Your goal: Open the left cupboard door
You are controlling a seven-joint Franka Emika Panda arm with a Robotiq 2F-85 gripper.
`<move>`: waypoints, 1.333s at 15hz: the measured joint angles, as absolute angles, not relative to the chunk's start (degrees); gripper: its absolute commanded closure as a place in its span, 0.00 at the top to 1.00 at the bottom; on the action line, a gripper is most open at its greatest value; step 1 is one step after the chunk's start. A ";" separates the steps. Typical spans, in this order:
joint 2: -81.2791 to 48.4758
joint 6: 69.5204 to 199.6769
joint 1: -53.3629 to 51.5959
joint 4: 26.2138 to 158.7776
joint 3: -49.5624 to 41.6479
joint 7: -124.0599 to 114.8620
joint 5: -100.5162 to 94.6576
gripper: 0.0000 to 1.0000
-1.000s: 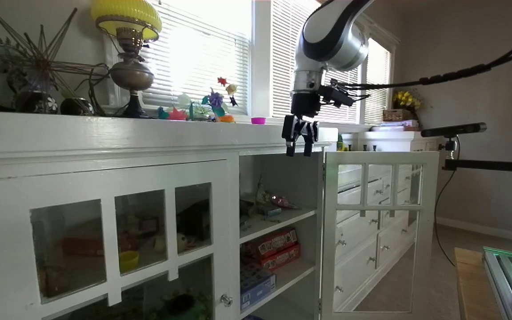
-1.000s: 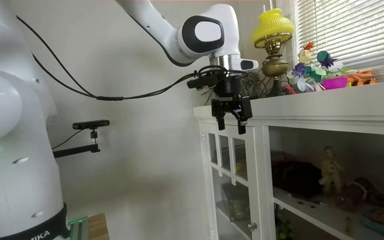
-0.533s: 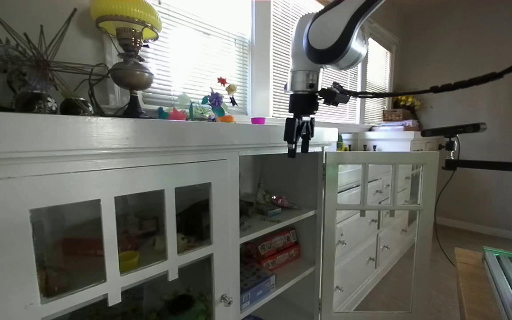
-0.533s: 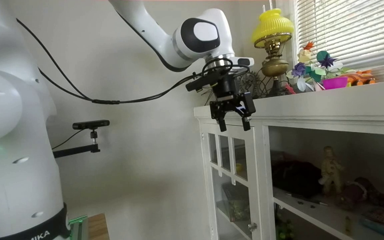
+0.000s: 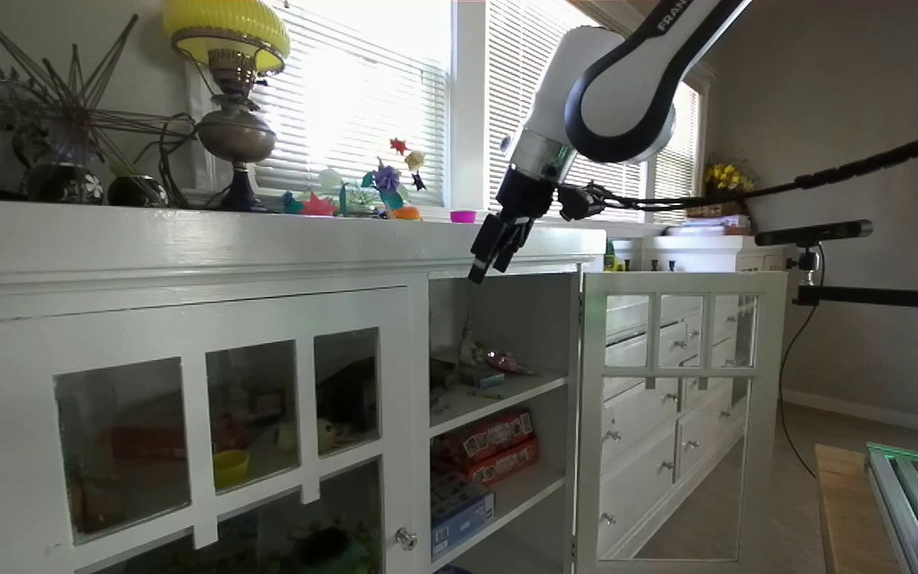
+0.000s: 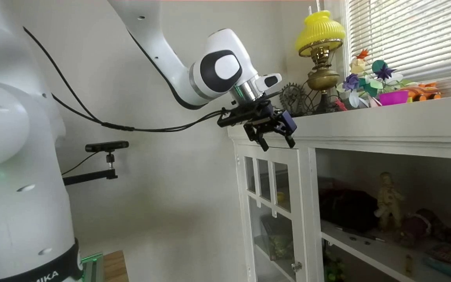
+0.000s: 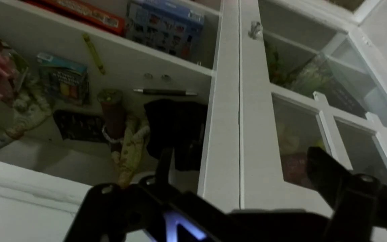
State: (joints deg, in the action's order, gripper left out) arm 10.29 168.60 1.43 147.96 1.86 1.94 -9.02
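The left cupboard door (image 5: 198, 438), white-framed with glass panes in three columns, stands closed in its frame. Its round knob (image 5: 406, 539) sits low on the edge nearest the uncovered shelves. In an exterior view the same door (image 6: 268, 204) appears below and behind my gripper (image 6: 277, 144). The black gripper (image 5: 489, 266) hangs tilted just below the cabinet's top edge, in front of the shelves, above the knob and apart from it. From the wrist, the door's stile (image 7: 255, 117) passes between the spread fingertips and the knob (image 7: 256, 30) lies far ahead. Nothing is held.
A second glass-paned door (image 5: 682, 371) is swung outward beside the shelves. The cabinet top (image 6: 386, 125) carries a yellow lamp (image 6: 321, 33) and paper flowers (image 6: 384, 71). Shelves hold red boxes (image 5: 499, 438), a blue box (image 5: 463, 518) and a doll (image 6: 389, 199). A camera (image 5: 814, 233) stands on a bracket.
The gripper has swung from pointing straight down to a slant toward the cupboard and moved toward the left door. The upper arm has lowered. The fingers stay open and the door has not moved.
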 measured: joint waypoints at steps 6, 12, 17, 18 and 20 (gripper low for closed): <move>2.68 192.14 -18.16 149.86 -7.70 8.81 8.06 1.00; -0.75 202.20 -27.32 151.47 -13.19 -12.66 -15.48 1.00; -2.04 192.22 -18.39 152.55 -21.38 -12.33 -25.37 1.00; -2.13 191.88 -16.63 152.53 -22.36 -11.80 -26.57 1.00; -2.56 192.74 -14.14 152.46 -22.49 -11.63 -28.96 1.00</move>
